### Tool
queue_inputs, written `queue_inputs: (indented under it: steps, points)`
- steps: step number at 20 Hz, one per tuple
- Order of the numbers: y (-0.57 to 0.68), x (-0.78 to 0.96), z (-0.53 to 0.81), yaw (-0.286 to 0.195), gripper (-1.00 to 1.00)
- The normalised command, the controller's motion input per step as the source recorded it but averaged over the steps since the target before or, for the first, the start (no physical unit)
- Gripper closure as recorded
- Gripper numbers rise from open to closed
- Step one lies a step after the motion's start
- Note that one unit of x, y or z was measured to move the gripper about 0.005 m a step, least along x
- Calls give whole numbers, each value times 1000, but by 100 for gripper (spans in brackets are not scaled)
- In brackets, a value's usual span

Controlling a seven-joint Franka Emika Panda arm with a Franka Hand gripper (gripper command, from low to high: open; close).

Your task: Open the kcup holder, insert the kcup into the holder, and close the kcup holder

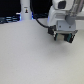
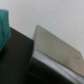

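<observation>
Here the pincer (image 1: 63, 36) hangs over the counter (image 1: 35, 57) at about two o'clock in the exterior view. The pincer itself fills the wrist view, blurry.

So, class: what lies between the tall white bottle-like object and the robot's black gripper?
Bare white tabletop, crossed by a thin dark line, perhaps a cable; the exterior view shows it.
</observation>
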Motion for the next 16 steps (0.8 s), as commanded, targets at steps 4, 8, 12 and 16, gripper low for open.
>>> queue_inputs:
  steps: [4,8,12,16]
  points:
    - [658,-442,15,66,-100]
    - [647,-539,21,52,-100]
    - [616,-552,0,51,-100]
    - [600,-568,-2,49,-100]
